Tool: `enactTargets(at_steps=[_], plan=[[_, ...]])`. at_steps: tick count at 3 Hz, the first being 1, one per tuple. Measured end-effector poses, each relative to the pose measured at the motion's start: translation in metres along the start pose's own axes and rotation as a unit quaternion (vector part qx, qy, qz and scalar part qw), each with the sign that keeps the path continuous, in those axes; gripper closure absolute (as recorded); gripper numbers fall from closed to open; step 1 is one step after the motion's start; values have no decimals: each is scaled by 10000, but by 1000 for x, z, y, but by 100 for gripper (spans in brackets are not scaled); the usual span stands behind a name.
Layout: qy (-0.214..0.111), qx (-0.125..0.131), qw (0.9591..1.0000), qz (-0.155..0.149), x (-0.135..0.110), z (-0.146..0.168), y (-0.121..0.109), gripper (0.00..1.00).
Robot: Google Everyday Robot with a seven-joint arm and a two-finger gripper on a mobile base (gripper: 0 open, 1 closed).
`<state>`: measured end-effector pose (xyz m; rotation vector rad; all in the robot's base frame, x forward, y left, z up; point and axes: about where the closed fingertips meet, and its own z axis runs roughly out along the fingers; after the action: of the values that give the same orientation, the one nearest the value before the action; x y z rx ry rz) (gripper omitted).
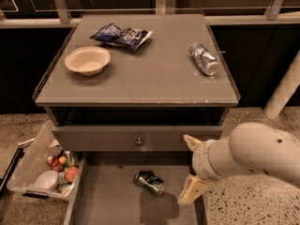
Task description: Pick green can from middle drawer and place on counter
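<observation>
The green can (pixel 149 182) lies on its side on the grey floor of the open middle drawer (pixel 105 201), near the drawer's middle. My gripper (pixel 190 168) hangs at the drawer's right side, just right of the can and above its level. Its two beige fingers (pixel 191 191) are spread apart and hold nothing. The white arm comes in from the right. The counter (pixel 154 76) is the grey cabinet top above.
On the counter stand a white bowl (pixel 87 60), a blue chip bag (pixel 122 34) and a dented silver-and-blue can (pixel 204 59). A grey drawer front with a round knob (pixel 138 140) sits above the open drawer. A clear bin of items (pixel 42 170) is on the floor at left.
</observation>
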<state>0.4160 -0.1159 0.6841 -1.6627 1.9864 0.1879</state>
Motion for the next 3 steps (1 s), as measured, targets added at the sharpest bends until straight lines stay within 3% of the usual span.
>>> enactTargets(at_steps=[1,3], plan=[[4,14,9997,249,24,54,-4,0],[29,-18,9999,115,23,64,4,0]])
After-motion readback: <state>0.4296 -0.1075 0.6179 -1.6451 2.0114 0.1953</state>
